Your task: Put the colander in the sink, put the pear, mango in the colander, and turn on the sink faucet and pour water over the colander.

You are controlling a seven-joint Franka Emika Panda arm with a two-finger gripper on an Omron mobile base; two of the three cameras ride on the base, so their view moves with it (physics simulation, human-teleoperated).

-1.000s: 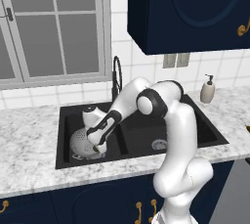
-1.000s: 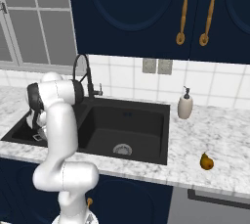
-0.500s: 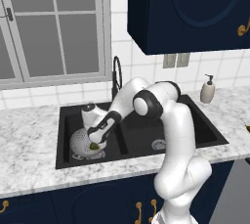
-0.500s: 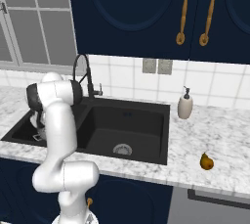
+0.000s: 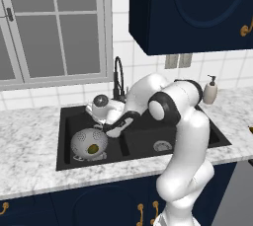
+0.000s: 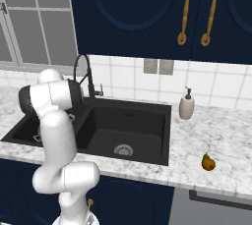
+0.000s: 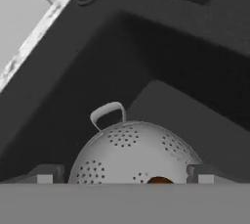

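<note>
Silver-grey perforated colander (image 5: 88, 143) — matte black sink (image 5: 148, 145).

Readable text: none in any view.
Soap dispenser (image 6: 186, 106): plain white, no label to read.
Upper cabinets (image 6: 147, 13): bare dark blue doors, no signs.
Wall outlets (image 6: 158, 66): blank plates, no markings.
Colander (image 7: 134, 154): holes and bare metal, no brand.

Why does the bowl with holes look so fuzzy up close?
Hand view: the colander is soft and blocky, its holes smeared. Left base view: the colander is small but crisper, lit evenly, no glare. Right base view: the pear casts no visible shadow on the counter.
</note>
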